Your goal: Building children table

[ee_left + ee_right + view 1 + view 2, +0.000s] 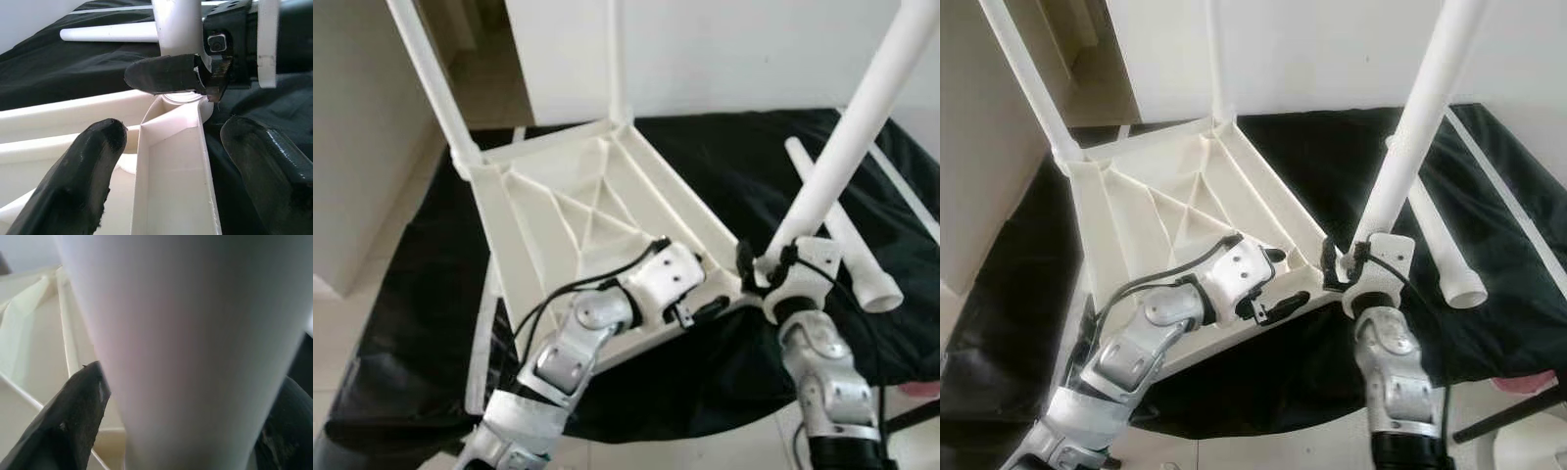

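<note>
A white plastic table top (578, 215) lies upside down on a black cloth (744, 157). Two white legs (426, 69) stand in its far corners. My right gripper (766, 266) is shut on a third white leg (862, 117), which stands tilted at the near right corner socket (181, 100). In the right wrist view this leg (195, 333) sits between the black fingers (68, 426). My left gripper (705, 308) is open, its fingers (88, 176) straddling the table top's rim (171, 161) just short of that corner.
A loose white leg (842, 235) lies on the cloth to the right of the held leg, with a flat white stripe on the cloth beyond it. A white wall rises behind. Pale floor shows on the left, and something pink (1528, 384) sits at the lower right.
</note>
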Robot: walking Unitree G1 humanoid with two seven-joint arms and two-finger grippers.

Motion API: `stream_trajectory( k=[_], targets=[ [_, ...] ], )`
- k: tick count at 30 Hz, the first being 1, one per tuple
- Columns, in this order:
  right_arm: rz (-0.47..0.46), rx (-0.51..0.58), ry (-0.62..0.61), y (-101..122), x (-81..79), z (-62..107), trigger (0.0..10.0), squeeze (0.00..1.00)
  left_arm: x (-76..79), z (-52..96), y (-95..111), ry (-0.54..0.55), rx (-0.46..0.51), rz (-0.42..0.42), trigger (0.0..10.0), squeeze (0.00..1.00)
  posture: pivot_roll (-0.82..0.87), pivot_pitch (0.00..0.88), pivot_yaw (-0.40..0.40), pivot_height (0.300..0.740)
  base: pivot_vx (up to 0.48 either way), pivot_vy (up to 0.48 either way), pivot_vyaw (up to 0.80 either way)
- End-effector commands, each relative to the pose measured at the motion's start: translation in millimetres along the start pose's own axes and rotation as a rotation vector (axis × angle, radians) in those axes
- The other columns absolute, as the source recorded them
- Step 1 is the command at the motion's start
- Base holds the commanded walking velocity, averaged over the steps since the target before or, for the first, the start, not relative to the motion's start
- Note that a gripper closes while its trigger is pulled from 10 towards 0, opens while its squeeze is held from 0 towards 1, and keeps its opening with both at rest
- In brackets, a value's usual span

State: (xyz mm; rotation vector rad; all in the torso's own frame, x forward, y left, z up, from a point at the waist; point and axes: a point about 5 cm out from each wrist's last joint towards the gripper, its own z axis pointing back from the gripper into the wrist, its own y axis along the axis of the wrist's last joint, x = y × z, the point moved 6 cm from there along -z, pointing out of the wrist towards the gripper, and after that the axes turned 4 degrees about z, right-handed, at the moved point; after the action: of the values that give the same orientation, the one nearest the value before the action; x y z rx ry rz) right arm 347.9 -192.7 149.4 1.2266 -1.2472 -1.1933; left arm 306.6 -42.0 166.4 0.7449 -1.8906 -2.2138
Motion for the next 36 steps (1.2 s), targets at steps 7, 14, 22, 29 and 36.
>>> stream_trajectory(
  k=[7,14,22,29,36],
  targets=[
    [0.07,-0.085,0.24,-23.2,-15.2,-3.8,10.0,0.0,3.2,-1.7,1.6,-0.026,0.0,-0.024,10.0,0.0,-0.08,0.027,0.039,0.74,0.0,0.0,0.0],
    [0.119,-0.163,0.411,-45.2,-31.4,13.2,10.0,0.0,5.7,-2.7,0.9,-0.033,-0.003,-0.029,10.0,0.0,-0.07,0.024,0.035,0.74,0.0,0.0,0.0],
    [0.113,-0.166,0.482,-44.6,-38.3,27.5,10.0,0.0,14.1,0.3,-0.6,-0.068,-0.003,-0.021,10.0,0.0,-0.08,0.024,0.034,0.74,0.0,0.0,0.0],
    [0.17,-0.117,0.533,-34.4,-29.3,28.5,10.0,0.0,20.4,8.0,-7.4,-0.11,-0.013,0.011,10.0,0.0,-0.09,0.023,0.04,0.74,0.0,0.0,0.0],
    [0.196,-0.084,0.548,-21.9,-23.7,17.2,10.0,0.0,18.5,14.5,-13.9,-0.113,-0.024,0.037,10.0,0.0,-0.09,0.014,0.04,0.74,0.0,0.0,0.0]
  ],
)
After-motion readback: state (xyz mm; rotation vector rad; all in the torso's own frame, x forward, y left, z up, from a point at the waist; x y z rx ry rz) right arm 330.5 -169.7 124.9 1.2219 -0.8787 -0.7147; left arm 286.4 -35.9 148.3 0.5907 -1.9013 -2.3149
